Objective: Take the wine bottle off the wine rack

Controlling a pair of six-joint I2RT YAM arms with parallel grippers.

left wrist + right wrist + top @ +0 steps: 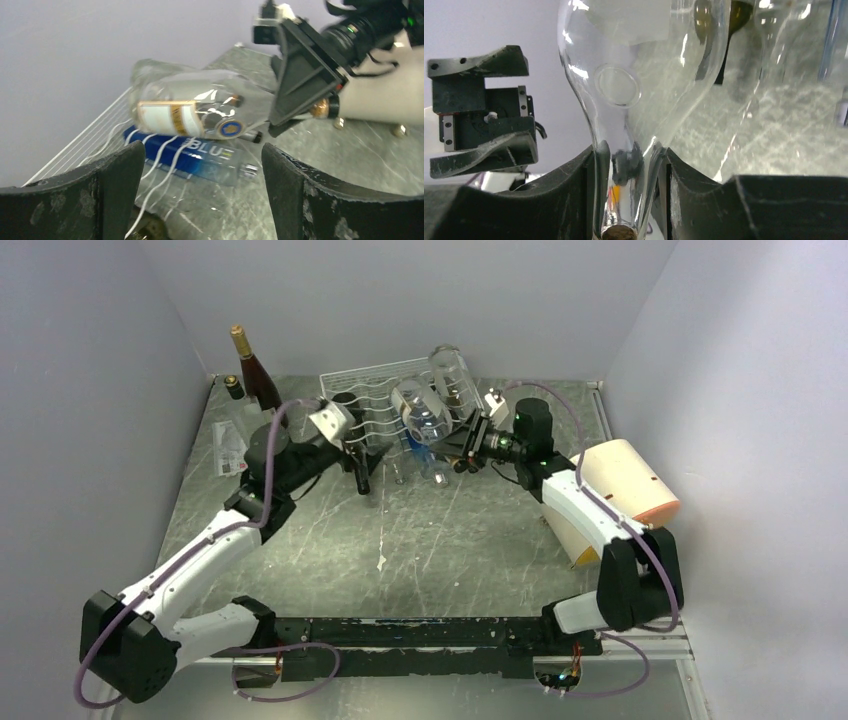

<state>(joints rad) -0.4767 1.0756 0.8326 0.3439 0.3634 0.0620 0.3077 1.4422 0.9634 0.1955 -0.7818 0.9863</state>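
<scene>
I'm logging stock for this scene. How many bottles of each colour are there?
Clear bottles: 4
Dark bottles: 2
Blue bottle: 1
Total: 7

Left arm point(200, 555): runs from the near-left base forward and inward, elbow raised, wrist roughly level. Left gripper point(358, 468): points roughly level across the table, jaws wide apart, nothing between the fingers.

Right arm point(585, 510): rises from the near-right base, with the forearm running back and to the left and the wrist roughly level. Right gripper point(629, 190): fingers clamped on the neck of the wine bottle point(644, 75), one on each side.

The two grippers are near each other but not touching.
</scene>
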